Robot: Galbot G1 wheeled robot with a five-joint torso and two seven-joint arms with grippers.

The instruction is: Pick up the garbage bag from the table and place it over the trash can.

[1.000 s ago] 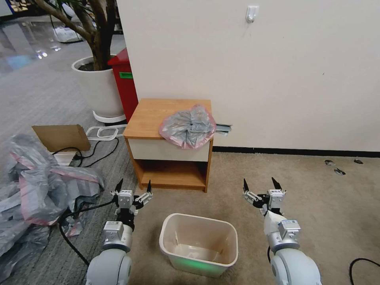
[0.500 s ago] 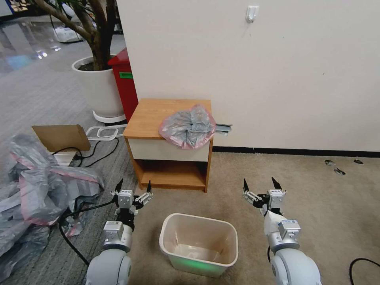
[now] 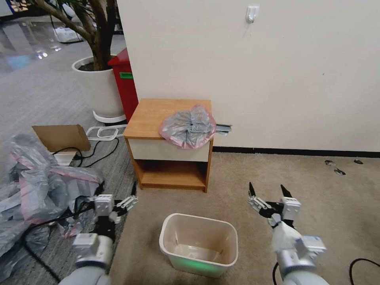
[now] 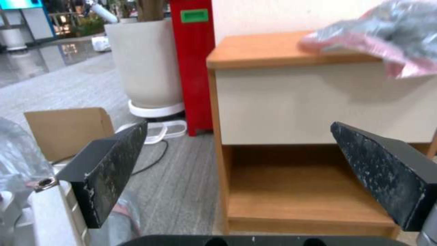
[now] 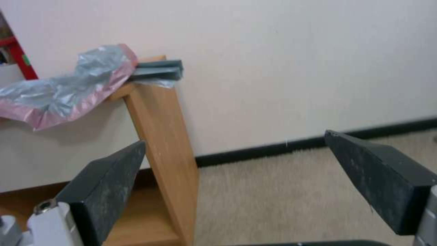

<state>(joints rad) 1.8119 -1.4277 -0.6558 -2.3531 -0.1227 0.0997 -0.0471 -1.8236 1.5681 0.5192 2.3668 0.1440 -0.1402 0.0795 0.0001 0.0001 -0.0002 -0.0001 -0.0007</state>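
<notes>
The garbage bag [image 3: 188,126], crumpled grey plastic with a pink rim, lies on the right side of the table [image 3: 158,113] and droops over its white drawer front. On the carpet in front stands the cream trash can [image 3: 168,237]. My left gripper [image 3: 117,194] hovers open to the can's left, my right gripper [image 3: 267,190] open to its right, both low and short of the table. In the left wrist view the open left gripper [image 4: 239,128] faces the table [image 4: 273,51] with the bag [image 4: 387,37] above. The right gripper [image 5: 235,138] faces the table's side [image 5: 159,116] below the bag [image 5: 68,92].
A heap of grey-pink bags [image 3: 35,190] and black cables [image 3: 79,211] crowd the floor at left. A cardboard piece [image 3: 61,136], a white plant pot [image 3: 99,87] and a red bin [image 3: 124,79] stand beyond. The wall rises directly behind the table. Carpet at right is open.
The left gripper has shifted left and higher, toward the bag heap. The right gripper has slid slightly right and higher. Bag, table and can have not moved.
</notes>
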